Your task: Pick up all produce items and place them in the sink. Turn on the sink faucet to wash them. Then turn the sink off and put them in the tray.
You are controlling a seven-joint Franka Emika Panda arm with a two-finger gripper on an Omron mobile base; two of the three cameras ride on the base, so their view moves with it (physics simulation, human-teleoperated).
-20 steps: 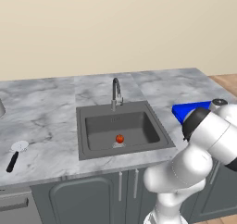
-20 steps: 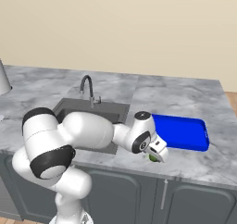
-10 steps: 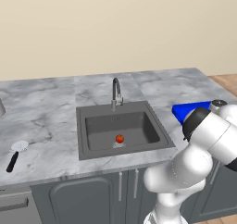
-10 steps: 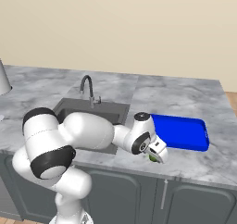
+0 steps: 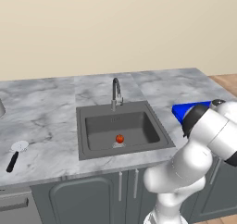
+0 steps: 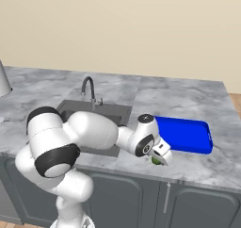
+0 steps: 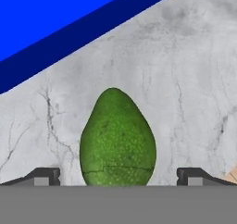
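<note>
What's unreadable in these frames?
- Green produce item: hand view, its lower end is hidden by the grey gripper body; right base view, mostly behind the gripper.
- Tray: left base view, mostly behind the arm.
- Faucet lever position: too small in both base views.

beige wall [image 5: 115, 28], perhaps wooden floor [image 5: 227, 82]

The green produce item [image 7: 118, 137] lies on the surface [image 7: 185, 79] squarely between the wide-spread jaws, with bare marble showing either side of it. Beyond the jaws, the blue tray [image 7: 55, 28] crosses the way, well apart from the fruit.
</note>
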